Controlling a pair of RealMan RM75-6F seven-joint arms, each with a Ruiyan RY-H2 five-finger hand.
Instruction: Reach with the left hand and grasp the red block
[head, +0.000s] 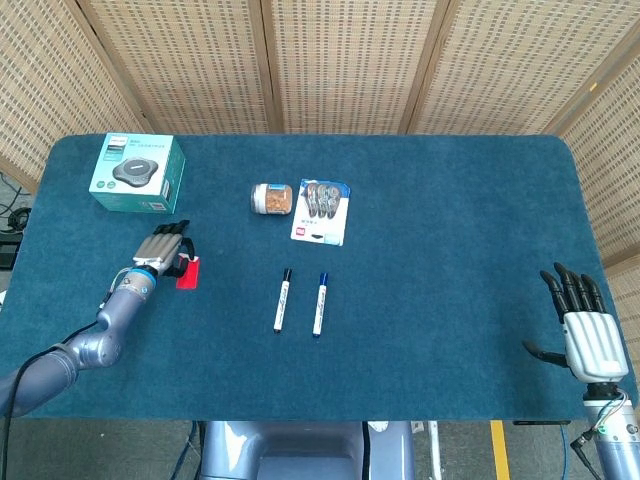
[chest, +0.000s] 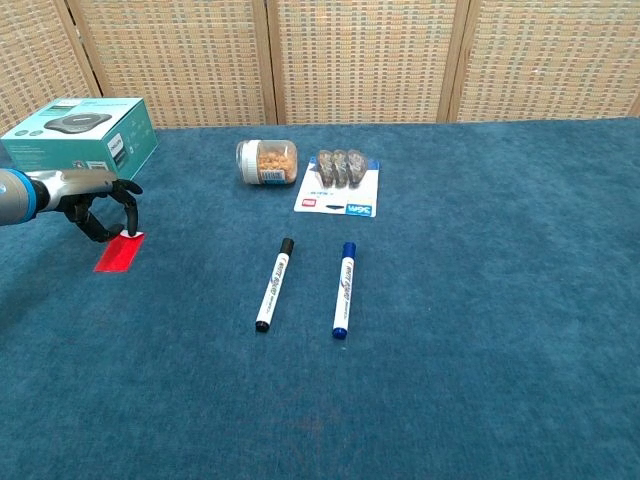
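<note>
The red block (head: 188, 274) (chest: 117, 255) is a flat red strip lying on the blue cloth at the table's left. My left hand (head: 165, 250) (chest: 92, 200) hangs over its far end with the fingers curled down. In the chest view a fingertip (chest: 130, 228) touches the block's far corner and the thumb sits close by its left edge. The views do not show whether the block is pinched between them. My right hand (head: 582, 328) rests at the table's near right corner, fingers spread and holding nothing.
A teal box (head: 137, 172) (chest: 82, 129) stands just beyond the left hand. Mid-table lie a black marker (head: 282, 300), a blue marker (head: 320, 303), a small jar (head: 271, 198) on its side and a blister card (head: 321, 210).
</note>
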